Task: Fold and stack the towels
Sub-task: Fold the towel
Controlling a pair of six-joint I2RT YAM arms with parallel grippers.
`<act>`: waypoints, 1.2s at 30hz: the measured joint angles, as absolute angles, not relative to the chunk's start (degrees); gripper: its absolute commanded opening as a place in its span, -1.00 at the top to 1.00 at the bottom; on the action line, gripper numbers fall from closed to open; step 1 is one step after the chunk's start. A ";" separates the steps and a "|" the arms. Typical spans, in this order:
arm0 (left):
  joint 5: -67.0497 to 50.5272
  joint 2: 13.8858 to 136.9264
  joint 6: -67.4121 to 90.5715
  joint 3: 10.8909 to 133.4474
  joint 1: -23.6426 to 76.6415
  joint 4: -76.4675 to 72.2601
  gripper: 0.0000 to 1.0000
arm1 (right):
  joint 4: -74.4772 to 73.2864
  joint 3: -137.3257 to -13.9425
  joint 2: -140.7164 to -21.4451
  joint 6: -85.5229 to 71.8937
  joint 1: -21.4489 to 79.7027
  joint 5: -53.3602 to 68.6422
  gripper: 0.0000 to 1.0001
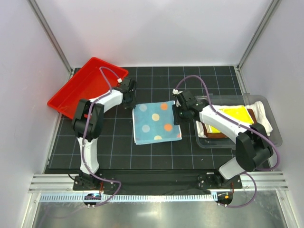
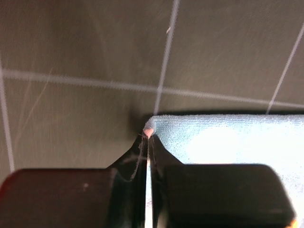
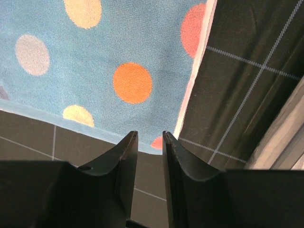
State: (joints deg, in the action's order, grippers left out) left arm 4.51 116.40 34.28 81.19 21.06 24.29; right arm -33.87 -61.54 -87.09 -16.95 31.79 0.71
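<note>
The light-blue spotted towel [image 1: 156, 122] lies folded flat on the black mat in the middle. My left gripper [image 1: 131, 100] is at its far left corner; in the left wrist view the jaws [image 2: 148, 134] are shut on the tip of that corner of the towel [image 2: 228, 142]. My right gripper [image 1: 176, 116] is by the towel's right edge; in the right wrist view it [image 3: 150, 136] is open and empty, with a corner of the towel [image 3: 118, 57] just beyond the tips. A white towel [image 1: 263, 111], a brown towel [image 1: 209, 131] and a yellow-green towel [image 1: 235, 114] lie stacked in the bin.
A clear plastic bin [image 1: 276, 138] stands at the right, close to my right arm; its wall shows in the right wrist view [image 3: 285, 137]. A red tray [image 1: 80, 88] leans tilted at the far left. White walls and frame posts enclose the gridded mat [image 1: 156, 156].
</note>
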 measured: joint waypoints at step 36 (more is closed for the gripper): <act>-3.07 92.44 36.71 51.90 24.97 22.22 0.27 | -29.39 -53.04 -89.67 -32.34 34.13 -0.80 0.40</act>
